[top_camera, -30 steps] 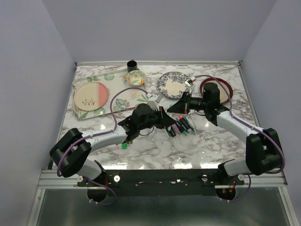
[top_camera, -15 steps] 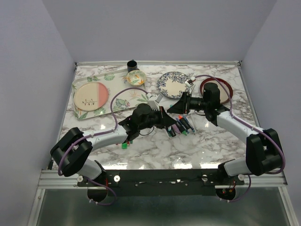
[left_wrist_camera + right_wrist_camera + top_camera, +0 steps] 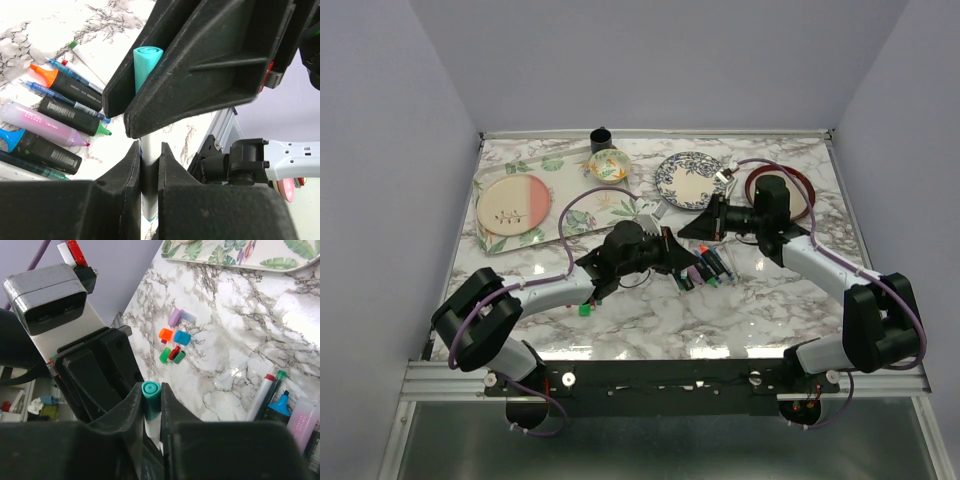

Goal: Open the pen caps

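From above, the left gripper and the right gripper are meeting tip to tip over the middle of the marble table. A bunch of markers is lying just at 5 o'clock of them. A green cap is sitting well apart at 8 o'clock.

In the left wrist view, the left gripper is pinching the white barrel of a pen in a narrow hold. The pen is running up toward 12 o'clock. Its teal cap is sitting between the right gripper's fingers, and one finger is hiding where cap and barrel join.

In the right wrist view, the right gripper is hugging the teal cap from both sides at 6 o'clock. Loose caps in lilac, orange, blue, green and red are lying huddled on the marble toward 12 o'clock, well apart from the held pen.
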You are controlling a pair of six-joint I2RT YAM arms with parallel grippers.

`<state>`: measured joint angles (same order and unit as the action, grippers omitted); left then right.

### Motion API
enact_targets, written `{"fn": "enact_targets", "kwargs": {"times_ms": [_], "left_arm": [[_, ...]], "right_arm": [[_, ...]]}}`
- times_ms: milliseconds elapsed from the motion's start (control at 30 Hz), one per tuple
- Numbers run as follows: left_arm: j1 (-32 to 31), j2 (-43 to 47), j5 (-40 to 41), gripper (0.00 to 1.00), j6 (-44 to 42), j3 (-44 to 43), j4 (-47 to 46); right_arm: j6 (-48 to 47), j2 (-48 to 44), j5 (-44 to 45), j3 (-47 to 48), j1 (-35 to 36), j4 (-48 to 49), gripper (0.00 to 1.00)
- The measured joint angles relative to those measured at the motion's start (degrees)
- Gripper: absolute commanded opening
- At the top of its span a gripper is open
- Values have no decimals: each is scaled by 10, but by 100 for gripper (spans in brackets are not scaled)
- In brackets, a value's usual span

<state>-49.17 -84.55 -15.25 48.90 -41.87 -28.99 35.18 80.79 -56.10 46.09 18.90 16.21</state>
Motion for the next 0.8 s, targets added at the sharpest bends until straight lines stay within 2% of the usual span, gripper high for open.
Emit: {"fn": "enact_targets", "kwargs": {"times_ms": [33, 67, 267, 433, 500, 667, 800], "left_arm": [[-1, 0, 0, 0, 1, 0, -2], [-1, 0, 0, 0, 1, 0, -5], [-9, -10, 3, 0, 5, 0, -24], [-36, -25, 40, 0, 19, -1, -70], [-54, -26, 43, 0, 26, 11, -82], [-150, -40, 17, 0, 44, 90, -70], [-165, -41, 18, 0, 59, 121, -68]], "right_arm": [[0, 0, 1, 0, -1, 0, 4], [0, 0, 1, 0, -3, 0, 0], [16, -4, -3, -5, -22, 5, 1], [53, -6, -52, -6, -56, 5, 1], [71, -9, -54, -7, -68, 16, 1], [95, -17, -18, -4, -128, 62, 1], [94, -18, -9, -3, -134, 68, 0]]}}
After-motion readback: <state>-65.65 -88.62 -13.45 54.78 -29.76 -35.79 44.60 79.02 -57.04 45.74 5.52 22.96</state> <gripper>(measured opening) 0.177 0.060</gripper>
